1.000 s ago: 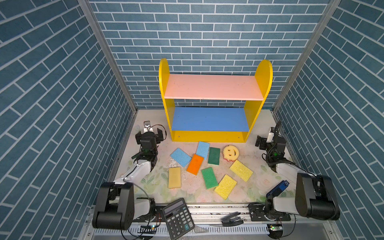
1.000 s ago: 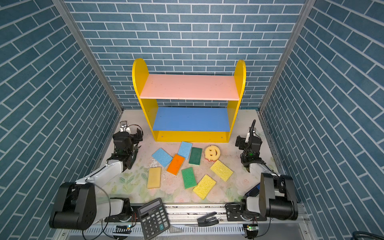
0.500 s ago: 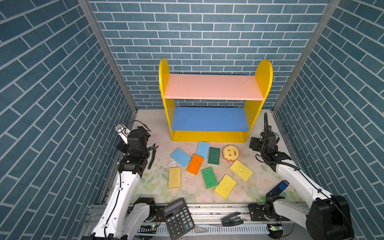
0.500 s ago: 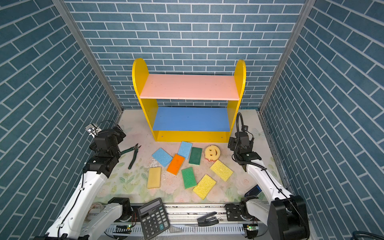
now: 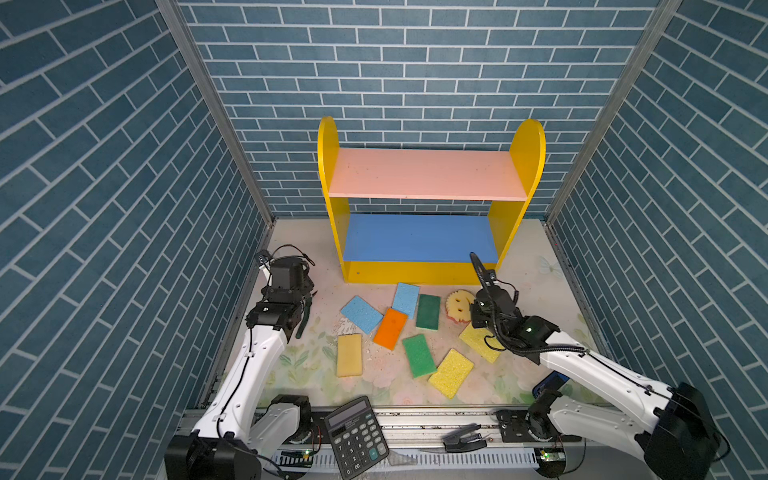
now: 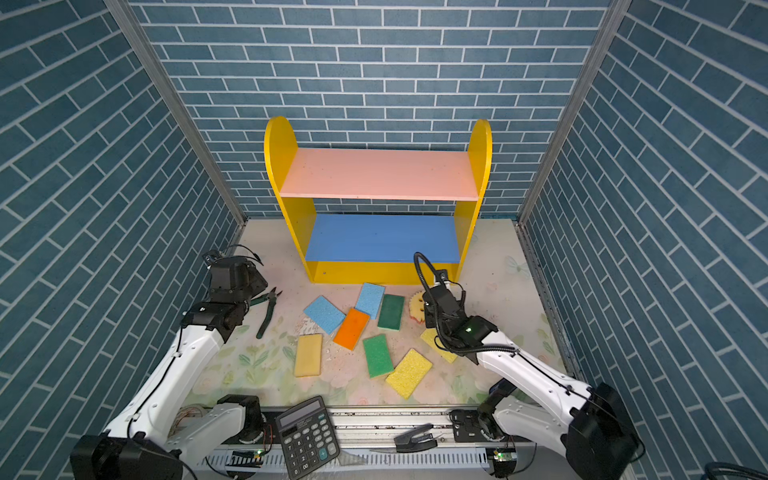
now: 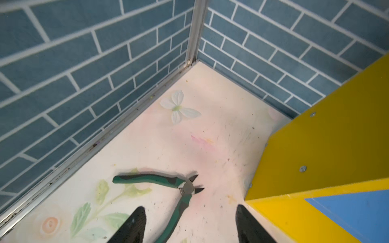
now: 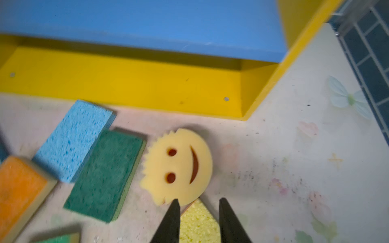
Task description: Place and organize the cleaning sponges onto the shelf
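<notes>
The cleaning sponges (image 5: pixel 390 329) lie scattered on the surface (image 5: pixel 536 286), just on the near side of the shelf (image 5: pixel 424 174). The right pincer (image 8: pixel 199 201) hangs over the corner of a yellow sponge (image 8: pixel 197 223) beside the round smiley sponge (image 8: pixel 179 166), fingers narrowly apart, gripping nothing; the left pincer (image 7: pixel 189 208), fingers wide apart (well clear of the sponges), hovers at the left over green pliers (image 7: pixel 160 181), near the shelf's left panel.

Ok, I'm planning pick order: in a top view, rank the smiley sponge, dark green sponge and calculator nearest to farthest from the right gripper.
1. smiley sponge, beside the right gripper.
2. dark green sponge, further left.
3. calculator, front rail.
</notes>
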Robot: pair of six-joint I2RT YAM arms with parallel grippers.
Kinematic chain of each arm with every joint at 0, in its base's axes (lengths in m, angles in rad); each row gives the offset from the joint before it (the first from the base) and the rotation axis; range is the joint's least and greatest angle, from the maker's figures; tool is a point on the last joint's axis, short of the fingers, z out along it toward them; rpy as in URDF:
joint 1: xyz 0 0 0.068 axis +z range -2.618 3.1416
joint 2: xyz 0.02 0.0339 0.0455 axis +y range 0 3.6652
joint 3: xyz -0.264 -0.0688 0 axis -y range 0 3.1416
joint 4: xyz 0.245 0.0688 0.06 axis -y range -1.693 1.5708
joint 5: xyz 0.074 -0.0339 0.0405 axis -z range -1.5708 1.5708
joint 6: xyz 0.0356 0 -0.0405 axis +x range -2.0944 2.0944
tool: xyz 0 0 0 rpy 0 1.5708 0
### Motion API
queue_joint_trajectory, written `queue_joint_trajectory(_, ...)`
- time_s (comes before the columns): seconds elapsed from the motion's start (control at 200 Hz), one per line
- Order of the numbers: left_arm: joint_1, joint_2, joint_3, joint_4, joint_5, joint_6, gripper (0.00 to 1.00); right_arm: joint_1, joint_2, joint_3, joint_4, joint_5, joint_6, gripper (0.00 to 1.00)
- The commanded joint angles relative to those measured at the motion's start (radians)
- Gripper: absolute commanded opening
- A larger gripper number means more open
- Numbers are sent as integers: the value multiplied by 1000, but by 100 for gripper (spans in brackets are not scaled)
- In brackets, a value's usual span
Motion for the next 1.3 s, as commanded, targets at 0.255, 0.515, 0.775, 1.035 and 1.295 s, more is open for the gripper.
queue_joint_trajectory(0.255,-277,43,-65,-2,-13,-22,69,84,280,65,162,-226,185,20)
queue_joint_trajectory(0.515,-296,50,-73,33,-10,6,70,-11,391,116,197,-467,304,23)
queue_joint_trajectory(0.775,-300,86,-70,60,24,10,71,-47,449,149,183,-499,309,27)
queue_joint_trajectory(1.035,-397,160,-3,59,-59,47,72,-93,464,168,149,-506,278,37)
queue_joint_trajectory(1.295,-458,231,19,93,-68,42,72,-97,514,167,188,-530,269,43)
